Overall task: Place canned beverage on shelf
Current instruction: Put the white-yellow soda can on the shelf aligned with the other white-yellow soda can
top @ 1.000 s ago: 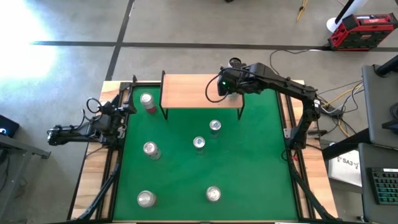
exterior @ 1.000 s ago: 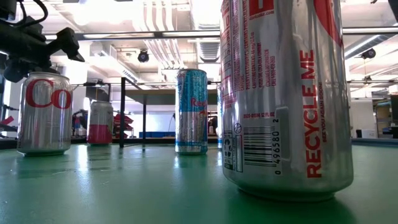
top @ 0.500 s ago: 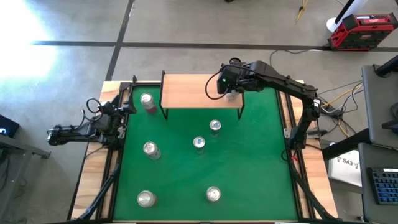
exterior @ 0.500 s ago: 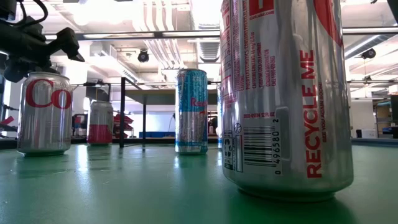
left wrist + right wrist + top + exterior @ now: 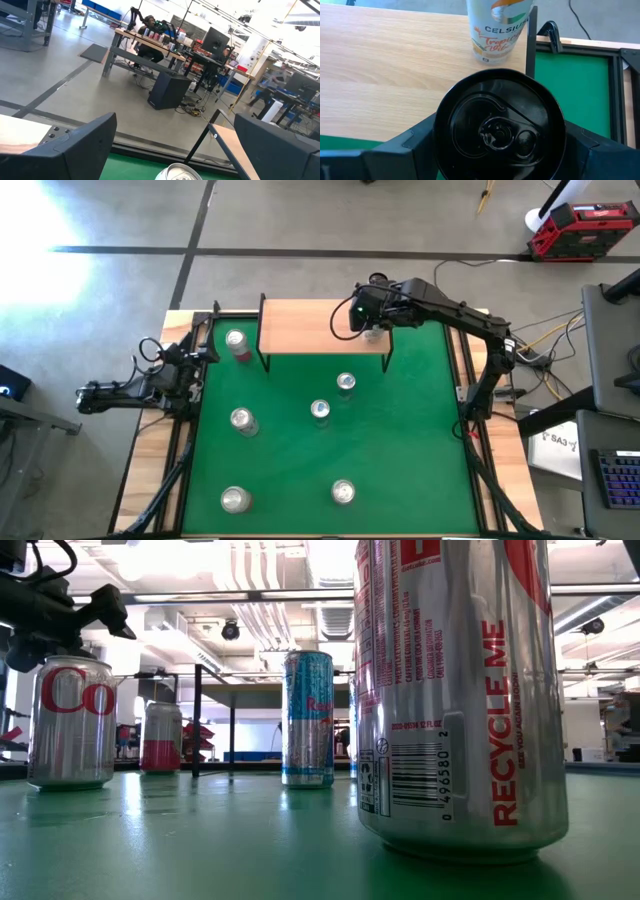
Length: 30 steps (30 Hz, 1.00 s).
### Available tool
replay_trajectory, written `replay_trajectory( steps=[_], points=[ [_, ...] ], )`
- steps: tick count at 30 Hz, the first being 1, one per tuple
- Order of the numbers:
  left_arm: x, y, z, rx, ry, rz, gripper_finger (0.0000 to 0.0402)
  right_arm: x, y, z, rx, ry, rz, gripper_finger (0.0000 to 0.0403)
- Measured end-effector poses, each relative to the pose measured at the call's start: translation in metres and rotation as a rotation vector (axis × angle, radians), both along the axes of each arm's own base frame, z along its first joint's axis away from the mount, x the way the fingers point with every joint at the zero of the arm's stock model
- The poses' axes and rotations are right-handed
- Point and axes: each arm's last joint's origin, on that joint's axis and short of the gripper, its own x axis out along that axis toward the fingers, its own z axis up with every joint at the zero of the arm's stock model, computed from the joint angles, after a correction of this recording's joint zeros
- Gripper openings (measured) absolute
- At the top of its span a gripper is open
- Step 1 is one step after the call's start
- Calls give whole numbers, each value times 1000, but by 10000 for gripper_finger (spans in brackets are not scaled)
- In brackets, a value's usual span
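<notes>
Standing on the wooden shelf (image 5: pixel 395 75) at the far edge of the bench (image 5: pixel 420 440), a white Celsius can (image 5: pixel 497 30) is cut off at its top in the right wrist view. Just in front of it, a black can (image 5: pixel 499 132) fills that view between the fingers of the right claw (image 5: pixel 362 320), which grasps it above the shelf's right end; its lower body is hidden, so contact with the shelf cannot be told. From above, the arm itself partly covers both cans. Five cans stand apart on the green mat, and a red-and-silver can (image 5: pixel 238 343) stands beside the shelf's left end. The left claw (image 5: pixel 195 365) waits released at the bench's left edge. In the low view a large silver can (image 5: pixel 455 690) blocks the right part of the shelf.
</notes>
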Motion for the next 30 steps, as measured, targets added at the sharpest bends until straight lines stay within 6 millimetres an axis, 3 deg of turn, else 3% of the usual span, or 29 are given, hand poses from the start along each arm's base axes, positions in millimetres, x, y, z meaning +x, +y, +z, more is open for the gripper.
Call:
replay_trajectory(
  steps=[10, 23, 30],
  points=[
    [0, 0, 0, 0, 0, 0, 389, 1, 0, 0, -5, 7, 25, 270],
    [0, 0, 0, 0, 0, 0, 389, 1, 0, 0, -14, 8, 28, 359],
    [0, 0, 0, 0, 0, 0, 389, 4, 19, 0, -7, 4, 38, 379]
  ],
)
